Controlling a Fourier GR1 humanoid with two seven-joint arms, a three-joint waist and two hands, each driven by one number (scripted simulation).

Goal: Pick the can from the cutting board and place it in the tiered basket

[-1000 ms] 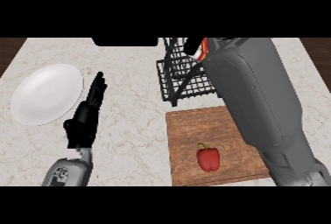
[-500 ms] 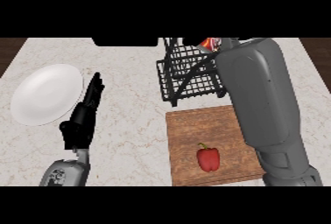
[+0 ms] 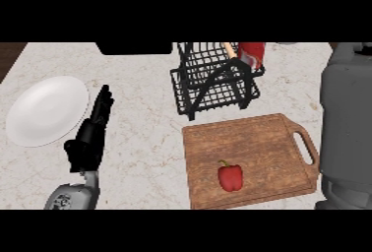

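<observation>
The red can [image 3: 252,53] sits tilted in the top right part of the black wire tiered basket [image 3: 210,93], with nothing holding it. The wooden cutting board [image 3: 254,142] lies in front of the basket and carries only a red bell pepper [image 3: 230,177]. My right forearm [image 3: 347,123] runs up the right edge, past the board's handle; its hand is out of view. My left hand [image 3: 93,130] rests open on the counter at the left, fingers straight, beside the white plate.
A white plate [image 3: 45,110] lies at the left, touching distance from my left hand. A dark object [image 3: 134,47] sits at the counter's back edge. Bare marble counter [image 3: 145,162] stretches between my left hand and the board.
My right arm has swung from over the basket to the right edge. The can, partly hidden by the arm before, now shows in the basket's top part. The left hand has not moved.
</observation>
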